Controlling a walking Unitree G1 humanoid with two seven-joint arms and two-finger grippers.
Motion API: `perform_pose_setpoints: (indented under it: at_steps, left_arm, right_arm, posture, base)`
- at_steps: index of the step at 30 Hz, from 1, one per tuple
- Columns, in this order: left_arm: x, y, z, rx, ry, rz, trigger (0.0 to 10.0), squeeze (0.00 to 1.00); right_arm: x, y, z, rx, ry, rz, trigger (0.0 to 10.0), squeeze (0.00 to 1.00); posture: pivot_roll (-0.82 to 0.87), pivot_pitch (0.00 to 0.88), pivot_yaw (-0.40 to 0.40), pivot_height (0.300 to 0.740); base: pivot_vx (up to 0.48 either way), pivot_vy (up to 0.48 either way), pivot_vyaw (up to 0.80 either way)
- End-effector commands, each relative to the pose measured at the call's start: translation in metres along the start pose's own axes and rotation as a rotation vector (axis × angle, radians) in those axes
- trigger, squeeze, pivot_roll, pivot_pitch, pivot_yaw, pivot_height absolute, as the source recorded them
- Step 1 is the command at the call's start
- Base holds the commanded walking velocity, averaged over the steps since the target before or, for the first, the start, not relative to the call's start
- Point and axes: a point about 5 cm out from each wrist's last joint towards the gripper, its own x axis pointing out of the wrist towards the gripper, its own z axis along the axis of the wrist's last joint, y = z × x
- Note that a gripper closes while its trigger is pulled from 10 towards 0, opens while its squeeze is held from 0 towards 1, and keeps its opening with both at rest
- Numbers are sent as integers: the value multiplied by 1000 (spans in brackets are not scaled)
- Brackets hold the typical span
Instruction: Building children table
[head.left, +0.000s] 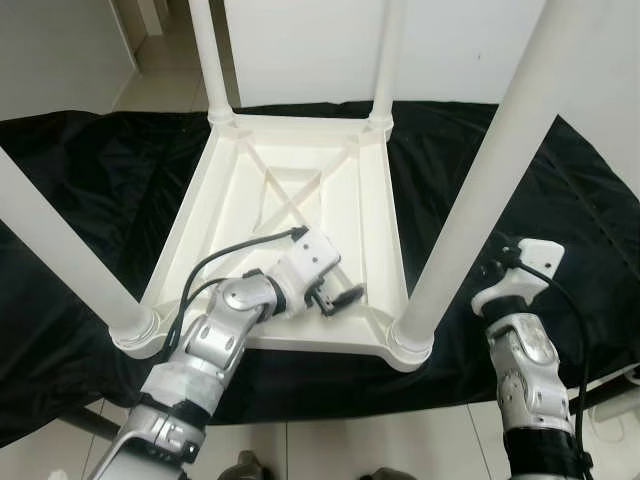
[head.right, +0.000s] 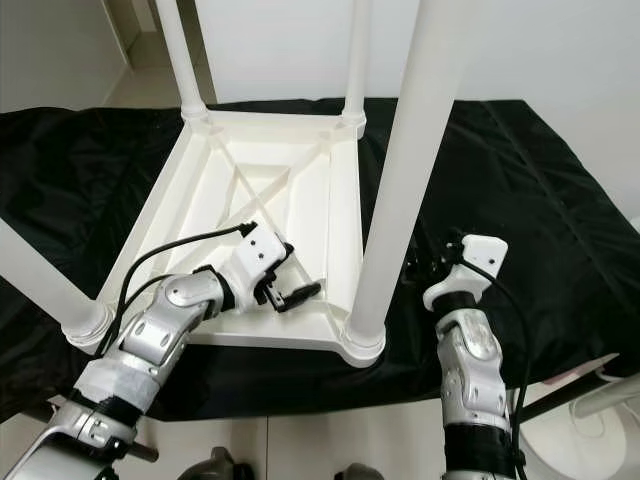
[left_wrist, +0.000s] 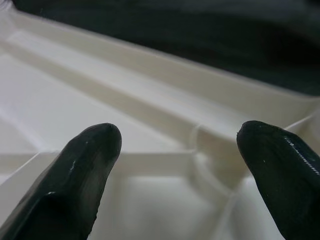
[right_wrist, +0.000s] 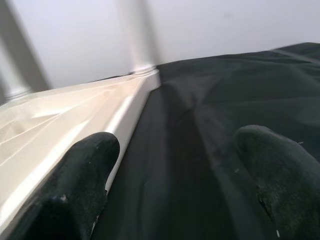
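Here, in the left eye view, the white plastic children's table (head.left: 290, 215) lies upside down in the centre of the frame on a black cloth (head.left: 90, 190), its ribbed underside facing up and four round white legs (head.left: 480, 190) rising toward the camera. Its long axis seems to run from the lower edge of the picture toward the top. The left gripper (head.left: 338, 297) sits low centre, inside the tray-like underside near the front rim, fingers parted on nothing. The right gripper (head.left: 497, 258) hovers at lower right, beside the near right leg and over the cloth.

In the right eye view the same layout holds; the near right leg socket (head.right: 362, 340) sits at lower centre.

The left wrist view shows two black fingertips (left_wrist: 90, 160) spread apart over cream ribs and a moulded round boss, touching neither.

The right wrist view shows open fingertips (right_wrist: 85, 170) above the cloth, the table's side rim (right_wrist: 125, 107) running away at left.

The table looks light, stiff and smooth, so probably slippery. I judge the rim or a leg near its socket the best hold.
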Motion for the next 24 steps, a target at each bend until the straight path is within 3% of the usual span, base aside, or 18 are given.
perform_pose_setpoints:
  at_steps: [1,3,8,12,16,17,21,24]
  left_arm:
    - [-4,10,8,43,-33,348,10000,0]
    - [-2,3,14,69,-44,353,10000,0]
    - [-2,3,22,59,-62,368,10000,0]
    - [-13,5,25,53,-61,333,10000,0]
    - [-25,-1,23,69,-59,243,10000,0]
    - [-36,-9,20,71,-63,143,10000,0]
    - [-40,-12,20,72,-66,110,10000,0]
    - [-44,-8,16,49,-29,70,10000,0]
  right_arm:
    - [-11,-4,4,17,17,78,10000,0]
    - [-29,-10,8,-9,66,208,10000,0]
    - [-46,-19,11,-69,124,311,10000,0]
    - [-67,-27,15,-115,213,422,10000,0]
    - [-81,-22,22,-87,252,534,10000,0]
    - [-88,-13,24,-72,303,644,10000,0]
    - [-90,-11,24,-67,325,678,10000,0]
    - [-83,2,25,-65,385,828,10000,0]
  posture:
    - [-88,0,26,740]
    - [-93,0,28,740]
    - [-107,0,31,740]
    - [-115,0,33,740]
    - [-119,0,37,740]
    - [-120,0,37,740]
    - [-120,0,37,740]
    - [-121,0,45,740]
  base:
    - [0,0,0]
    - [0,0,0]
    - [0,0,0]
    - [0,0,0]
    - [0,0,0]
    - [0,0,0]
    - [0,0,0]
    - [0,0,0]
